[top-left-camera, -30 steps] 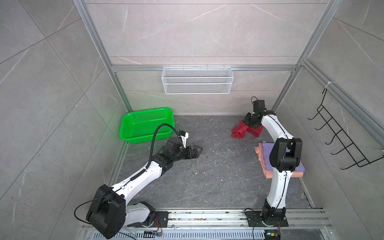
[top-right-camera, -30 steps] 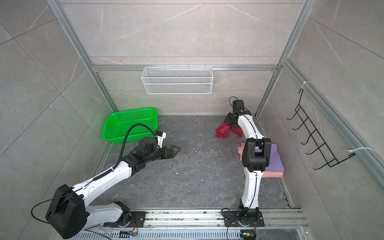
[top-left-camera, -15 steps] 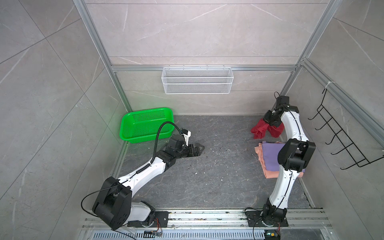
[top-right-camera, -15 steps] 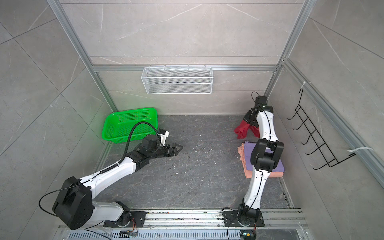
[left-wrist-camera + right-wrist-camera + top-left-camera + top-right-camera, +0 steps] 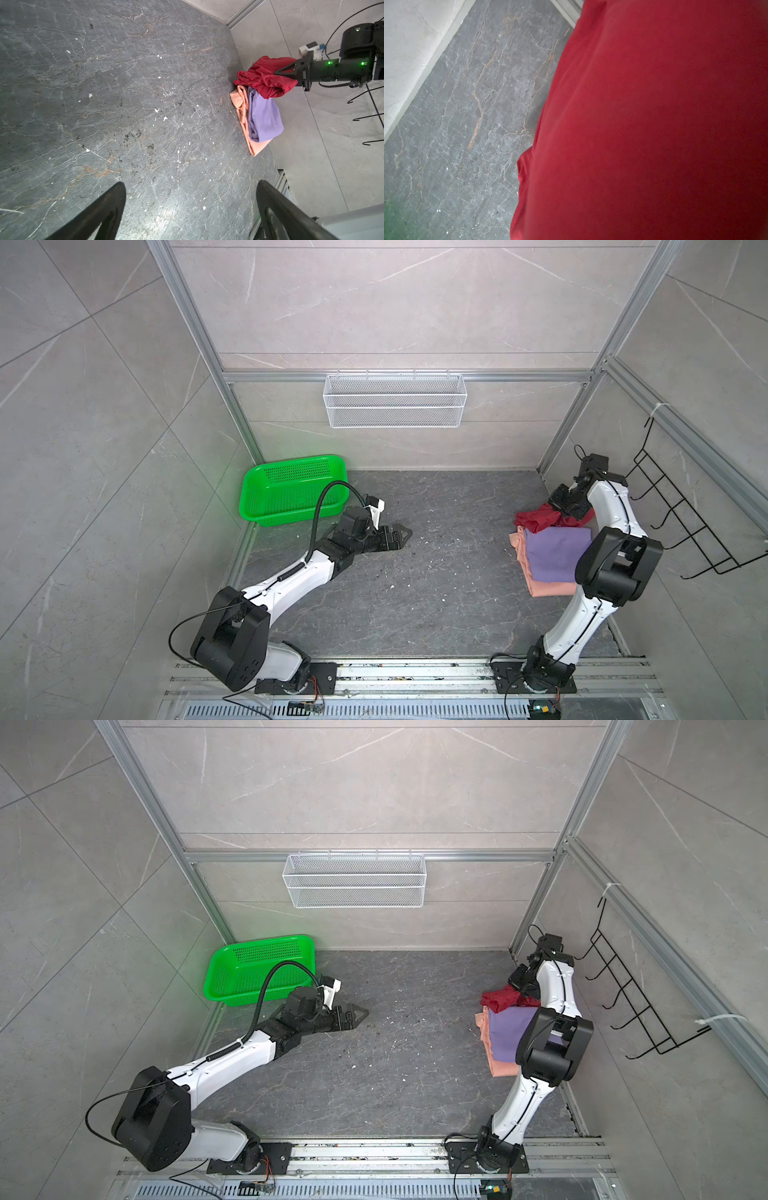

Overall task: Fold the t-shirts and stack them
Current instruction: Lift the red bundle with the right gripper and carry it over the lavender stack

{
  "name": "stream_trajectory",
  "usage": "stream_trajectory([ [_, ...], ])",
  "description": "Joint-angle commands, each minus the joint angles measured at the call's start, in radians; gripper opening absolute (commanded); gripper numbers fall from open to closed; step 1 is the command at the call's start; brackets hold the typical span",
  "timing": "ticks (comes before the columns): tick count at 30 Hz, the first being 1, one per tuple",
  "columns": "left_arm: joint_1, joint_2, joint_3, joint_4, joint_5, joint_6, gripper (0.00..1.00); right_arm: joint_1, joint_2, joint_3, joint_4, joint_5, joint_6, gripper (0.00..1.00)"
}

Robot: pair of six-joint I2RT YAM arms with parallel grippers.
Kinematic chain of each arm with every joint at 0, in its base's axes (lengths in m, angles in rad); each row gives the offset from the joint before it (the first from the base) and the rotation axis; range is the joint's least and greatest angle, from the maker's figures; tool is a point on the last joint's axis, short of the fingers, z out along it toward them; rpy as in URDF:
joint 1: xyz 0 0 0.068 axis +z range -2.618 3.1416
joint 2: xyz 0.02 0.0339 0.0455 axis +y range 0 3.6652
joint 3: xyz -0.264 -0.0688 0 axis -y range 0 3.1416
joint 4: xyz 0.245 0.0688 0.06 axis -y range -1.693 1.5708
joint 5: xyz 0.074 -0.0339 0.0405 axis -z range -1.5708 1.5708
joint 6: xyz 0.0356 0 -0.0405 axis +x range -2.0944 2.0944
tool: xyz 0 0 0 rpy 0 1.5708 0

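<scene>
We judge this to be the stacking step for the last shirt. The right gripper is clenched on a fold of the dark red t-shirt, its closed tips pressed into the cloth at the far right of the dark stone tabletop. The shirt hangs from the grip as a bunched wad rather than a flat packet, and no chest print shows on it. Its lower folds lie over the far edge of the stack. There the lavender t-shirt rests folded on the salmon-pink t-shirt, with the pink one showing along the left and near edges. In both top views the red bundle sits just left of the gripper and overlaps the far end of the lavender cloth. We cannot tell how much of its weight already rests there. The right wrist view is more than half filled with red cloth, so it adds little. The next move, as we see it, calls for carrying the bundle nearer, over the middle of the lavender shirt, then lowering and releasing it. It may need smoothing, since it looks too crumpled to lie square. The left gripper is released, jaws wide apart, and hovers low over bare tabletop beside the green perforated basket, well apart from the shirts.
</scene>
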Motion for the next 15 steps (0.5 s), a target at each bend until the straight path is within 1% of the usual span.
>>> stream_trajectory([
  [1, 0.004, 0.004, 0.033, 0.052, 0.032, -0.014, 1.0, -0.004, -0.069, -0.012, 0.012, -0.011, -0.03, 0.0],
  [7, 0.004, -0.017, 0.017, 0.057, 0.027, -0.015, 1.0, -0.018, -0.129, -0.095, 0.025, -0.016, -0.036, 0.0],
  [11, 0.004, -0.023, 0.012, 0.058, 0.032, -0.012, 1.0, -0.024, -0.182, -0.168, 0.06, -0.005, -0.039, 0.0],
  [15, 0.003, -0.024, 0.007, 0.064, 0.043, -0.013, 1.0, -0.035, -0.228, -0.204, 0.075, 0.011, -0.033, 0.0],
])
